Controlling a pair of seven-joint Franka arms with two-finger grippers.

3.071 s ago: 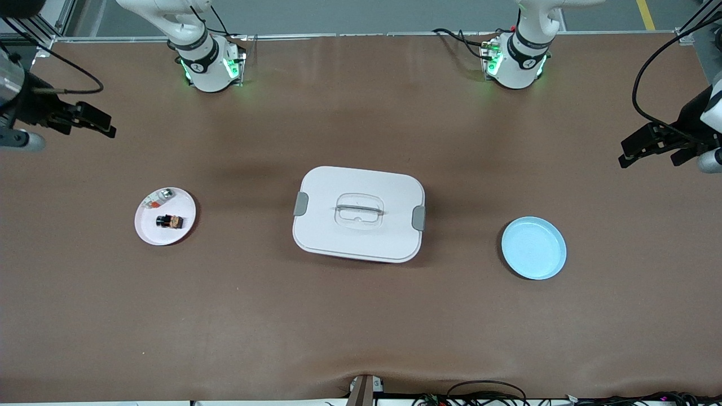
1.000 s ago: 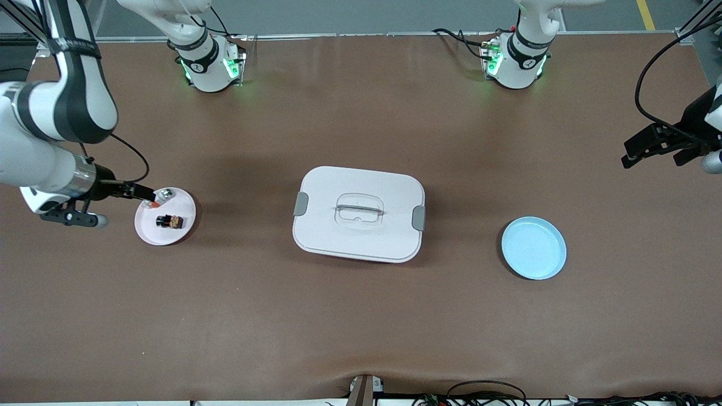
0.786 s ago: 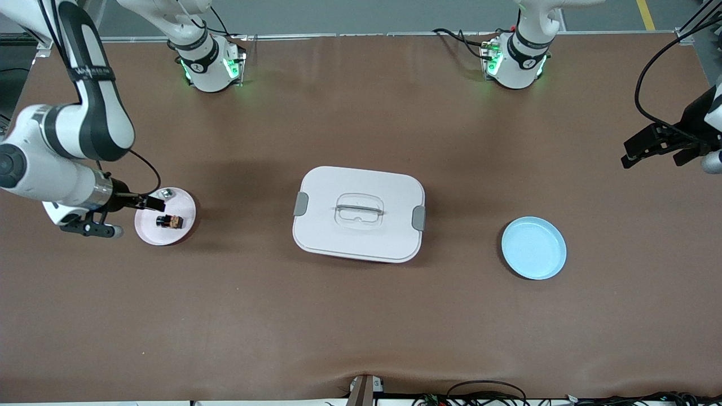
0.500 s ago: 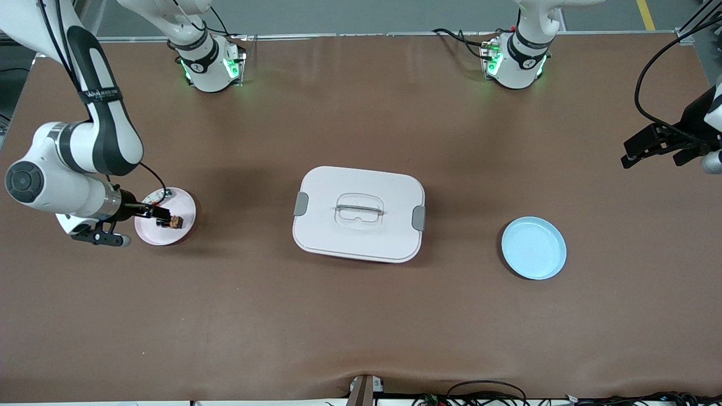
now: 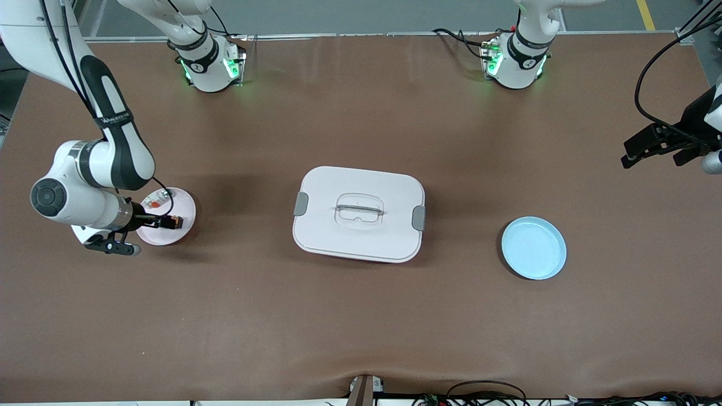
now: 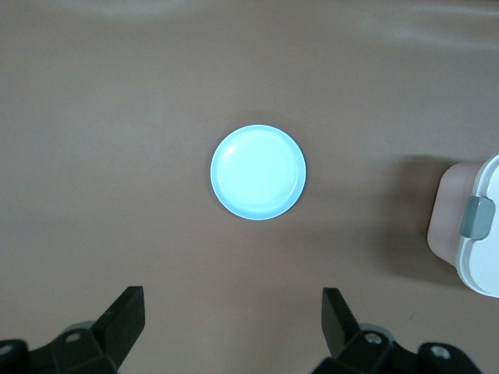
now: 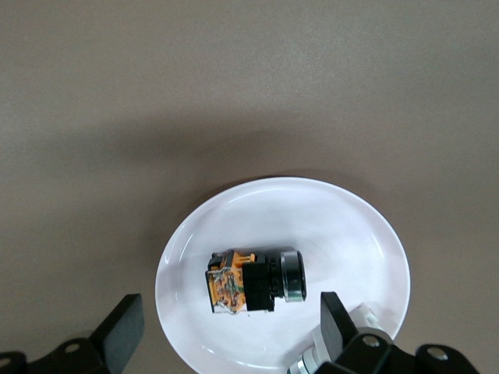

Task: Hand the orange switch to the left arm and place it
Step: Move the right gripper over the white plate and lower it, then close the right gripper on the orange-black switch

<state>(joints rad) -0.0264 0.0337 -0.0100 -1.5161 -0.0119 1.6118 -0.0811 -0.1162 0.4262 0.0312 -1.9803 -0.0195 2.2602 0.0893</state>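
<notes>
You have the orange switch (image 7: 253,283) lying on its side in the white plate (image 5: 181,198) at the right arm's end of the tabletop (image 5: 361,316), its orange part toward the box and its black part toward the right arm's wrist. The right end effector (image 5: 163,221) sits low over that plate with its fingers (image 7: 121,327) spread apart, released and gripping nothing; in the right wrist view the switch lies between the two fingers without touching either. A small silver-and-red piece (image 5: 158,197) shares the plate, farther from the front camera than the switch, and it is partly covered by the right arm (image 5: 93,169). The box (image 5: 359,213) stands closed in the middle of the tabletop, its grey latches at both ends and its handle recessed in the lid, well apart from both plates. Toward the left arm's end you see a light blue plate (image 5: 533,248) with nothing in it, a little nearer to the front camera than the box. The left end effector (image 5: 648,148) hangs in the air at the left arm's end of the tabletop while that arm waits; its fingers (image 6: 125,319) are wide apart and hold nothing, and its wrist view looks down on the blue plate and one latched end of the box
</notes>
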